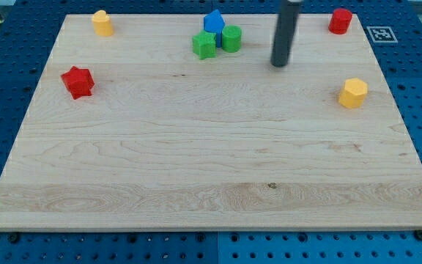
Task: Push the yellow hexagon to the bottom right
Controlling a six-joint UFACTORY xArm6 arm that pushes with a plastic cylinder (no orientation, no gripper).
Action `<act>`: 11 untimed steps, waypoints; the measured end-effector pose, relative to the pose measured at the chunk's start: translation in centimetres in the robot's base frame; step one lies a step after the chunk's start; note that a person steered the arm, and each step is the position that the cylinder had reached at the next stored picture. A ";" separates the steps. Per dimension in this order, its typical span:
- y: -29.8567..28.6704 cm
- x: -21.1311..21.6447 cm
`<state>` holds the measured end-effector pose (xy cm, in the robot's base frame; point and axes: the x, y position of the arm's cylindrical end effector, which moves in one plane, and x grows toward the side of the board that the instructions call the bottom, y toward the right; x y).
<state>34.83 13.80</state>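
The yellow hexagon (353, 93) lies near the board's right edge, a little above mid-height. My tip (280, 64) touches the board up and to the left of it, well apart from it, and to the right of the green and blue cluster. A second yellow block (102, 23) sits at the top left.
A blue block (213, 20), a green star-like block (204, 45) and a green cylinder (231, 38) cluster at the top middle. A red cylinder (340, 20) stands at the top right. A red star-like block (78, 81) lies at the left. The wooden board (211, 183) rests on a blue pegboard.
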 end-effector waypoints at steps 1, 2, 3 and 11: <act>2.6 0.9; 4.2 0.9; 4.4 1.8; 9.0 12.1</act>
